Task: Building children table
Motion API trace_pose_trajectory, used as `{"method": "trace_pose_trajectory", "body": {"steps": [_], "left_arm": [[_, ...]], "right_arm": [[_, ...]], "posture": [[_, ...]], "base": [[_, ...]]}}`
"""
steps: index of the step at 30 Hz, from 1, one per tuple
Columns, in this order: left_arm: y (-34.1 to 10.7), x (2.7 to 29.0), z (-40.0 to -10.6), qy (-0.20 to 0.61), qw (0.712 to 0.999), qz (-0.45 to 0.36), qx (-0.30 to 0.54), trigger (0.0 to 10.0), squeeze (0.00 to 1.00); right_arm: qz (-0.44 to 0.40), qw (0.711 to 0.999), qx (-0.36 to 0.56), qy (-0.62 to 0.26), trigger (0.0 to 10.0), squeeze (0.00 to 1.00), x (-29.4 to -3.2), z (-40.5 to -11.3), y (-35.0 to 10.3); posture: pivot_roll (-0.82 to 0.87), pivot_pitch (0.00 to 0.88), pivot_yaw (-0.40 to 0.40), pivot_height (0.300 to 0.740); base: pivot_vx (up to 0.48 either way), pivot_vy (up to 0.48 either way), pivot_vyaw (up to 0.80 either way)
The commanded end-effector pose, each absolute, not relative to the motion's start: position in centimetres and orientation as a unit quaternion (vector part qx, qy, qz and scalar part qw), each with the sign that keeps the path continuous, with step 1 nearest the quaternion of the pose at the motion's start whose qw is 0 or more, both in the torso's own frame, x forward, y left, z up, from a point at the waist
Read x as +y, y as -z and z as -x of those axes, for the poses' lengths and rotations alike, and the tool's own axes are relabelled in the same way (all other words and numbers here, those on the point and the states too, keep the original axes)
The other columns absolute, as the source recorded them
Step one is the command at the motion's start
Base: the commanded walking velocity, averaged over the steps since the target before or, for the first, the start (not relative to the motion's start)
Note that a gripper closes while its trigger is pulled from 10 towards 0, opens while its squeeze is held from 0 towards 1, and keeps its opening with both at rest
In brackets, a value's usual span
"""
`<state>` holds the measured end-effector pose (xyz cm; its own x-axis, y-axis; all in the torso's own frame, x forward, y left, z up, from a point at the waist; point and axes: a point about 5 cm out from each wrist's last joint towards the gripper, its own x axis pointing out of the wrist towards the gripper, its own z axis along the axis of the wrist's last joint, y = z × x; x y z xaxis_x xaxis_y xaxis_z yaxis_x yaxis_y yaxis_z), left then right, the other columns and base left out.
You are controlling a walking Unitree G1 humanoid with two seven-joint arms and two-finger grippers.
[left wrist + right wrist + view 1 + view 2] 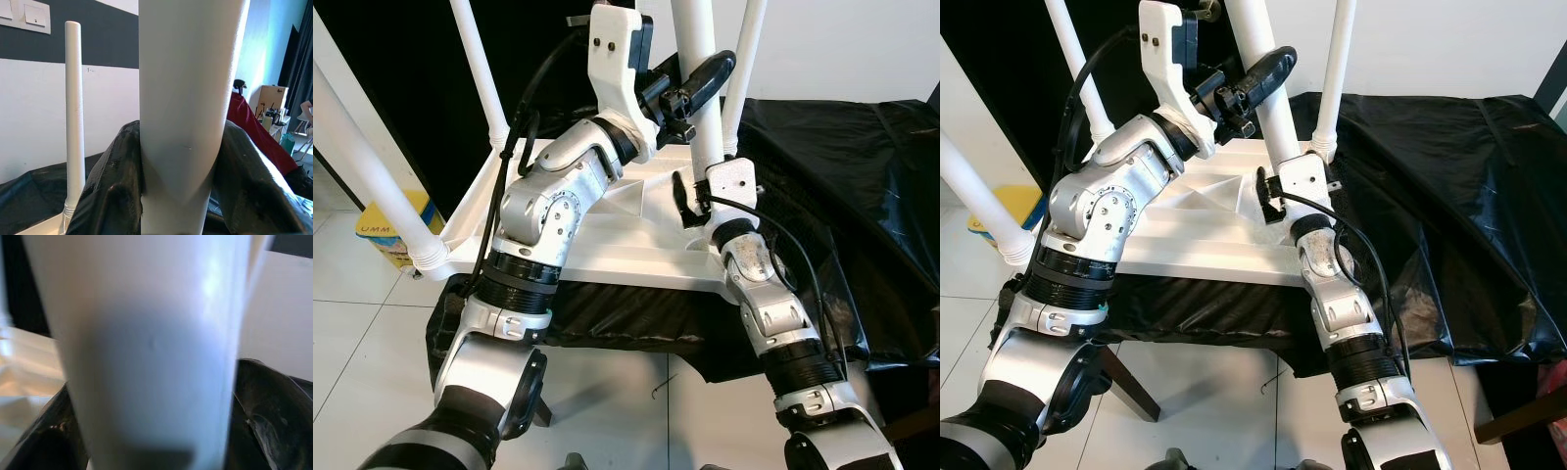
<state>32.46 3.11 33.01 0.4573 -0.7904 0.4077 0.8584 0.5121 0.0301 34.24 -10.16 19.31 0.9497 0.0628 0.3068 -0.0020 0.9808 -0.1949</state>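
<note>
Table leg (697,59), white and tapered, stands upright at the near right corner of the upturned white tabletop (607,235), and the left gripper is clamped on it. Left gripper (700,83) grips the leg high up, its black fingers (112,196) wrapped round either side of the shaft. Right gripper (690,201) stands open around the same leg low down, just above the socket where the leg meets the tabletop, one finger (680,196) standing clear of the leg's inner side. Between the two grippers a short bare run of leg shows.

Beyond the left gripper, a second leg (746,69) rises at the far right corner, near the held one, with a narrow gap between them. To the left gripper's other side, a third leg (480,69) stands at the far left corner and a fourth (372,166) slants outward at the near left corner. The tabletop's near edge overhangs a black plastic sheet (862,196) that spreads wide to the right of the right gripper. Below that edge lies open white tiled floor (372,323). A yellow box (386,225) sits behind the fourth leg
</note>
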Motion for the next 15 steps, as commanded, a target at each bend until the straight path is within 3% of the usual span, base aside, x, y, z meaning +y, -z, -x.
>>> {"method": "trace_pose_trajectory", "body": {"steps": [1, 15], "left_arm": [[-33.83, 2.82, -32.22, 0.478, 0.849, 0.087, -0.206, 10.0, 0.0], [-33.84, 2.1, -31.87, 0.484, 0.845, 0.084, -0.209, 10.0, 0.0]], "right_arm": [[0.108, 0.981, -0.159, 0.005, 10.0, 0.0, -9.9, -34.17, -18.92], [0.132, 0.975, -0.177, 0.025, 10.0, 0.0, -9.09, -34.23, -19.04]], "posture": [[-0.09, 0.0, 0.033, 0.74], [-0.08, 0.0, 0.026, 0.74]], "base": [[0.0, 0.0, 0.0], [0.0, 0.0, 0.0]]}}
